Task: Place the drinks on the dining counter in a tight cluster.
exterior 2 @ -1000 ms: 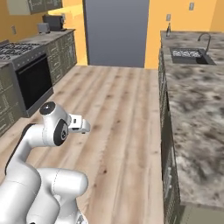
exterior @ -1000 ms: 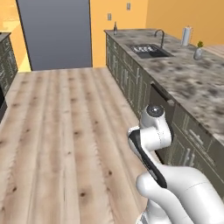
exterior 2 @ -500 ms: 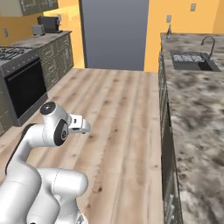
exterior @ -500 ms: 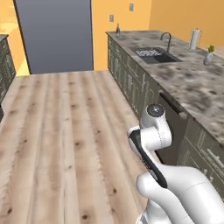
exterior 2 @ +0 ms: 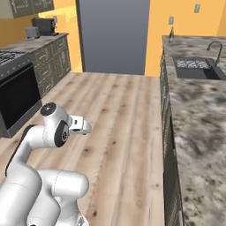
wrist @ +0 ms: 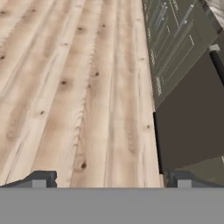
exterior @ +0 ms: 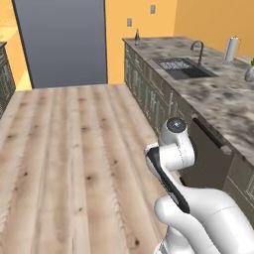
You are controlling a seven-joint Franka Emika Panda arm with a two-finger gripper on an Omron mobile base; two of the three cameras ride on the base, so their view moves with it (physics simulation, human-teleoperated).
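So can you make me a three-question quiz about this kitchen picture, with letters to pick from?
1. Where is the sink?
A. set into the marbled counter
B. on the wooden floor
C. inside the oven

2. What colour are the walls?
A. green
B. orange-yellow
C. purple

3. How is the gripper?
A. shut on a bottle
B. open, holding nothing
C. shut on a cup

Answers:
1 A: the sink sits sunk in the marbled counter, with its tap beside it.
2 B: the wall behind the counter is orange-yellow.
3 B: in the hand view the gripper has its tips far apart, with bare wooden floor between them.
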